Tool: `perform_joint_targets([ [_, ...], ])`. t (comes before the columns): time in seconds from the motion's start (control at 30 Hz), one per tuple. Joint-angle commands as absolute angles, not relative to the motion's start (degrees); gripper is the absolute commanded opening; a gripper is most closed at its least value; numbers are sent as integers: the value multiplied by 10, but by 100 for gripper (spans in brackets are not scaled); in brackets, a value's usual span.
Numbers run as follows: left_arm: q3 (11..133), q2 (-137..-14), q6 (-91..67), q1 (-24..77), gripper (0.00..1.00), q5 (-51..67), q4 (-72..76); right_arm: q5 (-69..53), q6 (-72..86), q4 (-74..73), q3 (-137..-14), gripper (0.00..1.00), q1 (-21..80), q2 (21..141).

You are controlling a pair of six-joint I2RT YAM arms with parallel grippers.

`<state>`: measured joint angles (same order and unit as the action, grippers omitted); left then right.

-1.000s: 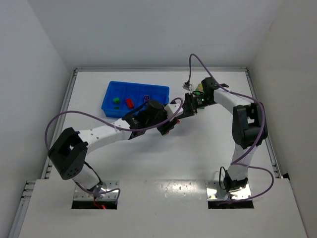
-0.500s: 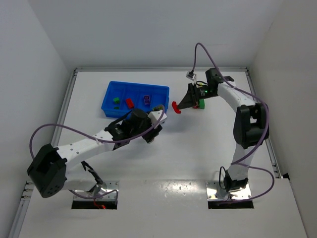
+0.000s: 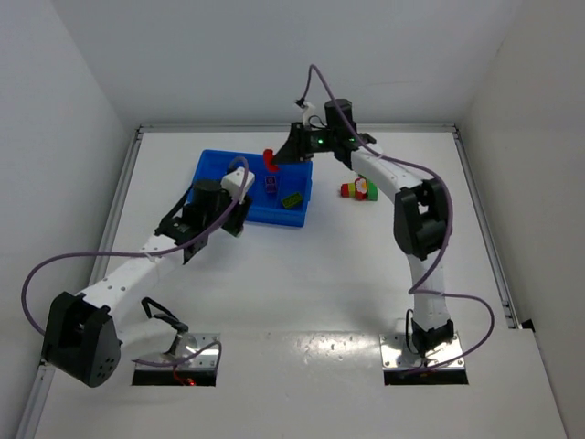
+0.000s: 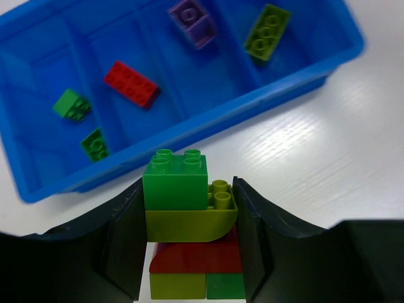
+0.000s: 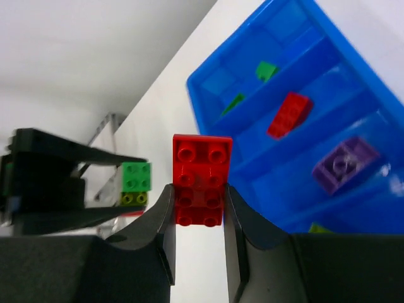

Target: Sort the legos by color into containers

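Two hands are each closed on a load. In the left wrist view, the left hand [image 4: 189, 218] is seen clamped on a stacked clump of green, yellow-green and red plastic bricks [image 4: 183, 202], just short of the bright blue rectangular plastic tray [image 4: 208, 117]. Its four compartments are shown holding two green bricks [image 4: 71, 104], a red one [image 4: 130, 83], a purple one [image 4: 192, 22] and a yellow-green one [image 4: 267, 31]. The right hand [image 5: 199, 208] is shut tight on a long red plastic brick [image 5: 202, 180]. Only overhead is another small clump [image 3: 359, 190] seen, on the white surface [image 3: 320, 274] beside the tray.

The left arm [image 3: 128, 270] and right arm [image 3: 388, 171] have white links and black joints. A purple cable [image 3: 312, 69] runs along each. The fingers [image 4: 126, 240] are black.
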<state>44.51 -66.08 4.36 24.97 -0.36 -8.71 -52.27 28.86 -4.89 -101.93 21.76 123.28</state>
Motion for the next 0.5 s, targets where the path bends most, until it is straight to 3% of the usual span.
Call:
perform_joint_targets([
  [0.0, 473, -645, 21, 204, 1, 3, -93, -440, 336, 17, -1106, 0, 256, 1299],
  [0.47, 484, -640, -38, 84, 1, 54, -111, -349, 347, 11, -1301, 0, 323, 1478],
])
